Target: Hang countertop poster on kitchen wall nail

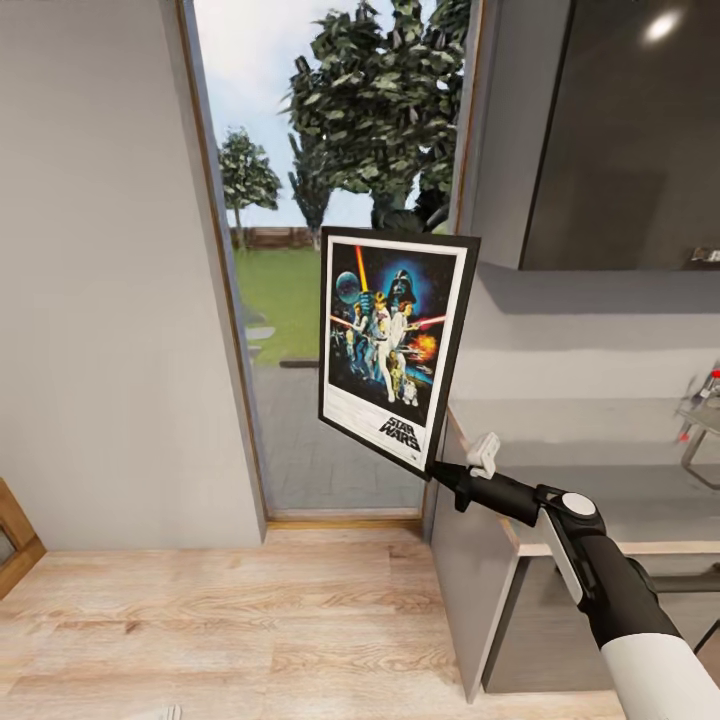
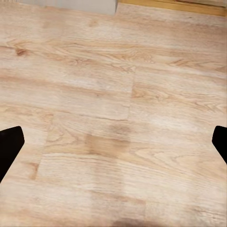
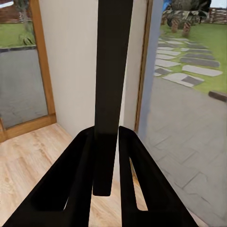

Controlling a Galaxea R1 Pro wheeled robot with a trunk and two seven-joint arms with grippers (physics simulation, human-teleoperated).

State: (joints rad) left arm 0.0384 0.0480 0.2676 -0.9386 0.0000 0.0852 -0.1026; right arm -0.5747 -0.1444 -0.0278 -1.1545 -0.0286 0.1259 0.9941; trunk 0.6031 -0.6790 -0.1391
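The poster [image 1: 395,345], black-framed with a white border and the STAR WARS logo at its bottom, hangs upright in the air in front of the glass door. My right gripper [image 1: 447,474] is shut on its lower right corner. In the right wrist view the poster [image 3: 113,71] appears edge-on as a dark strip pinched between the two black fingers [image 3: 80,184]. The grey kitchen countertop [image 1: 610,500] lies to the right, below and behind my right arm. My left gripper [image 2: 113,144] is open over the wooden floor, holding nothing. The wall nail is out of view.
A tall glass door [image 1: 300,300] with a wooden frame looks onto a garden. A plain grey wall [image 1: 100,300] stands left of it. A dark upper cabinet [image 1: 620,130] hangs above the countertop, and a faucet [image 1: 700,425] stands at the far right. The lower corner [image 1: 15,540] of another wood-framed glass pane shows at the left.
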